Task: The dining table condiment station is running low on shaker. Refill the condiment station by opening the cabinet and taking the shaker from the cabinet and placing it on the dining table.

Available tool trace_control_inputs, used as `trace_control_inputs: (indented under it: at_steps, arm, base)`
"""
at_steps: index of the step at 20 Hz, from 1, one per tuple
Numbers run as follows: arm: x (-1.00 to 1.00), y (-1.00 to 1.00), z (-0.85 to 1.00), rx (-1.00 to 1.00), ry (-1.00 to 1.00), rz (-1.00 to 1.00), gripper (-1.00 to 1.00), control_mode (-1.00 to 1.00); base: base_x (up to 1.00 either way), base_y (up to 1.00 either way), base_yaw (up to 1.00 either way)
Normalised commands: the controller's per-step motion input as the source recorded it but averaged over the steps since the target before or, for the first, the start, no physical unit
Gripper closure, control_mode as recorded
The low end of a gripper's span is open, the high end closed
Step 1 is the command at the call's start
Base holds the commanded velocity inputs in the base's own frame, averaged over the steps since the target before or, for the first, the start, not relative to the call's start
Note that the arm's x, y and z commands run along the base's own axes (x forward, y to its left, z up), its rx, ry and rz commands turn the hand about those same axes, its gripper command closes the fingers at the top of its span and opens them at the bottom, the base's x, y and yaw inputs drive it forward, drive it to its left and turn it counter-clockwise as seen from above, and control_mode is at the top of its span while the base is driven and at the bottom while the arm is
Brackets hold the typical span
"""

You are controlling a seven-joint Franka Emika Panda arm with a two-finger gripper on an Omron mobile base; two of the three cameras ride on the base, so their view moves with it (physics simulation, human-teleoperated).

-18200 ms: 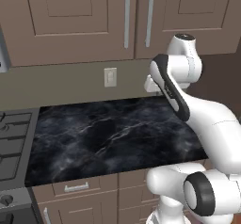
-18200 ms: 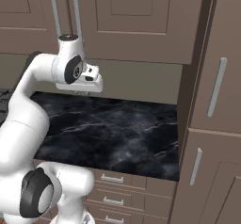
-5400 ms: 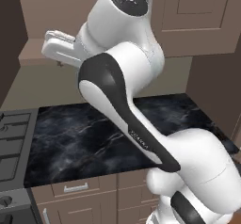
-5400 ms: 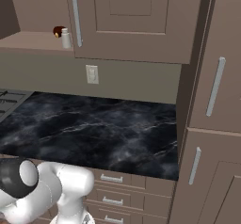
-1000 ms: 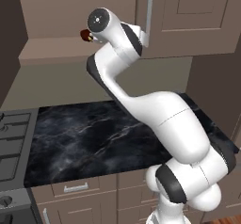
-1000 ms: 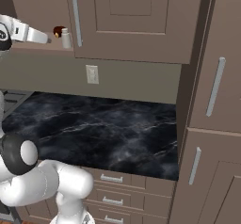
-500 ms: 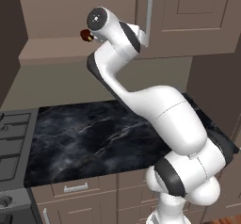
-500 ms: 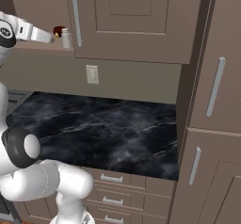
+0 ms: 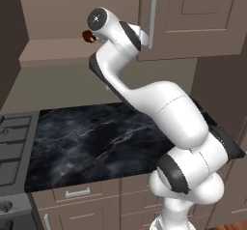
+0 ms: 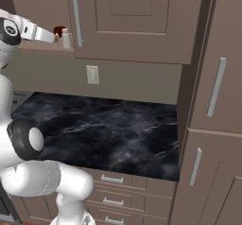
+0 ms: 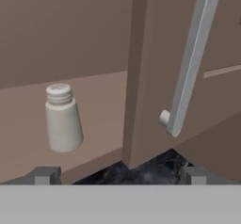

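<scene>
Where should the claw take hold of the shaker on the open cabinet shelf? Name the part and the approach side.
Grip the shaker across its plain body below the ribbed cap, coming level from the open front of the cabinet. It stands upright near the shelf's front edge, and the door edge stands close on one side, so a straight frontal reach looks safest.

1 shaker (image 11: 62,119) on cabinet shelf. 1 dark red round item (image 9: 89,36). 1 wall outlet (image 10: 92,74). 1 marble worktop (image 10: 108,136). 3 long vert bar handles in rt base view, 3 short drawer handles below.
</scene>
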Motion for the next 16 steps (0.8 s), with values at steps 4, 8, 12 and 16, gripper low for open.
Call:
trace_control_inputs:
  at_steps: [4, 8, 12, 16]
  arm:
    - [0.22, 0.0, -0.06, 0.0, 0.0, -0.02, -1.0, -1.0]
    - [0.19, 0.0, -0.03, 0.0, 0.0, -0.02, -1.0, -1.0]
    - [0.19, 0.0, 0.0, 0.0, 0.0, -0.03, -1.0, -1.0]
    - [0.2, 0.0, -0.01, 0.0, 0.0, -0.03, -1.0, -1.0]
  base:
    - [0.0, 0.0, 0.0]
    - [0.0, 0.0, 0.0]
    - [0.0, 0.0, 0.0]
    - [0.0, 0.0, 0.0]
